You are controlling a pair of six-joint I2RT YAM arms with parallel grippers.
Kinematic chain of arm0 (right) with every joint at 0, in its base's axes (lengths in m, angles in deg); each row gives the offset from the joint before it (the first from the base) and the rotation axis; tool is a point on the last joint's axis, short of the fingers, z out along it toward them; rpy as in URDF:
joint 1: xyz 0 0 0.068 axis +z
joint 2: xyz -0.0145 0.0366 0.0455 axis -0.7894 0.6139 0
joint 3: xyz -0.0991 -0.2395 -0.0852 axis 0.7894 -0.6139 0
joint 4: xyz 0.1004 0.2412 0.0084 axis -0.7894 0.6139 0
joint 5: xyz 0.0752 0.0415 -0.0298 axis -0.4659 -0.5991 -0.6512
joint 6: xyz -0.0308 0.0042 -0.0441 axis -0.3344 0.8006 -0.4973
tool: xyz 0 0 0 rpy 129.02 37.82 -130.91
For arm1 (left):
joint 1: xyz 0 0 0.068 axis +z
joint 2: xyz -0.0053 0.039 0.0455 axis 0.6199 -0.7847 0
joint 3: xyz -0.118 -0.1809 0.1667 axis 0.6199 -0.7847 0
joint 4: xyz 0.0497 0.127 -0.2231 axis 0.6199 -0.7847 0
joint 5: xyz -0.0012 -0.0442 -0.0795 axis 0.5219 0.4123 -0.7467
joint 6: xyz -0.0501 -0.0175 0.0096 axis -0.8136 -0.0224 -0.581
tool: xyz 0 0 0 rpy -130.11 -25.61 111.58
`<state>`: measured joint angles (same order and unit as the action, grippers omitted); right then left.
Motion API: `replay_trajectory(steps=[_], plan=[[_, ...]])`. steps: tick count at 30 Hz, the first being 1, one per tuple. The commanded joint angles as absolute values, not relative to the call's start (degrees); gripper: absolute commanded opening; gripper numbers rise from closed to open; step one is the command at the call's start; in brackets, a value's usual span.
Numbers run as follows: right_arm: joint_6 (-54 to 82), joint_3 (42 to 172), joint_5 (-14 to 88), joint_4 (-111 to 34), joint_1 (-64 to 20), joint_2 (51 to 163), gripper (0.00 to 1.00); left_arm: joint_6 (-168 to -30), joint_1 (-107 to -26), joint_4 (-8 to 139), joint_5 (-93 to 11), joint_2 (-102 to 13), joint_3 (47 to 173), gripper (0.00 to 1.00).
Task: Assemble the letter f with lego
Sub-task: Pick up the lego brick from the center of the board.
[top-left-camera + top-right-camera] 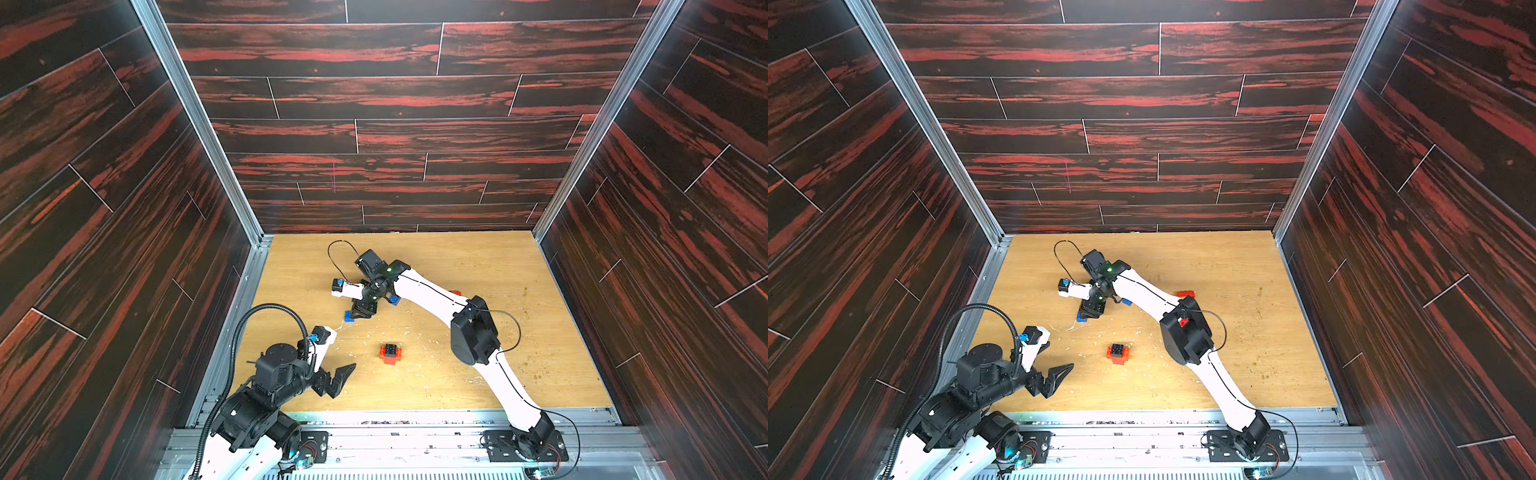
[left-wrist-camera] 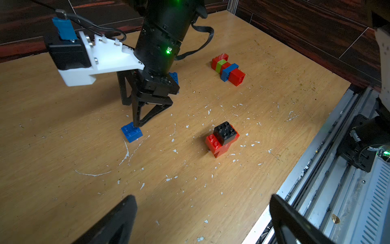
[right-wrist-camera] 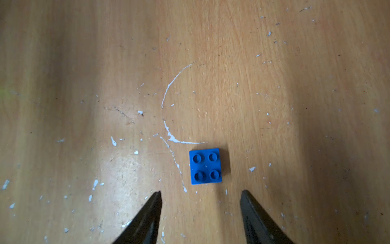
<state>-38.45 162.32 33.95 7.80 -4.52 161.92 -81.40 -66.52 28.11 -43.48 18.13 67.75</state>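
Observation:
A blue square lego brick (image 3: 205,166) lies studs up on the wooden table (image 1: 478,266), just beyond the tips of my right gripper (image 3: 201,193), which is open and holds nothing. In the left wrist view one right fingertip (image 2: 137,123) stands at the blue brick's (image 2: 131,132) edge. A black brick sits on red bricks (image 2: 223,137) at mid-table (image 1: 390,353). A joined row of red, lime green and blue bricks (image 2: 228,69) lies further back, mostly hidden behind the right arm in both top views. My left gripper (image 2: 203,197) is open and empty near the front left (image 1: 343,380).
Another blue brick (image 2: 174,77) lies behind the right gripper. A metal rail (image 1: 415,424) runs along the table's front edge. Dark wood-patterned walls (image 1: 395,137) enclose the back and both sides. White flecks and an arc-shaped scratch (image 3: 166,101) mark the table.

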Motion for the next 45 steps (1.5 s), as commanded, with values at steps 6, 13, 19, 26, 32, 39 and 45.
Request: replay_trajectory(steps=[6, 13, 19, 26, 32, 39, 45], plan=[[-36.74, 166.16, 31.22, 8.54, -4.14, 166.31, 0.63, -81.5, -66.7, 28.33, -43.18, 17.89, 67.37, 1.0], [-35.99, 166.21, 30.25, 8.11, -3.72, 167.89, 0.63, -81.45, -66.7, 28.46, -42.96, 17.96, 67.37, 1.0], [-35.42, 166.3, 30.76, 7.8, -3.53, 169.12, 0.63, -81.48, -66.7, 28.51, -42.76, 17.9, 67.37, 1.0], [-34.88, 166.65, 31.95, 7.4, -3.5, 169.72, 0.63, -81.54, -66.76, 28.53, -42.87, 17.79, 67.36, 1.0], [-34.74, 167.01, 32.1, 7.38, -3.52, 170.39, 0.64, -81.52, -66.7, 28.47, -42.85, 17.87, 67.29, 1.0], [-34.46, 167.35, 32.64, 7.25, -3.52, 170.96, 0.62, -81.45, -66.7, 28.5, -42.98, 17.88, 67.3, 1.0], [-34.01, 167.84, 32.65, 7.04, -3.5, 171.32, 0.55, -81.45, -66.72, 28.5, -43.11, 17.92, 67.29, 1.0]])
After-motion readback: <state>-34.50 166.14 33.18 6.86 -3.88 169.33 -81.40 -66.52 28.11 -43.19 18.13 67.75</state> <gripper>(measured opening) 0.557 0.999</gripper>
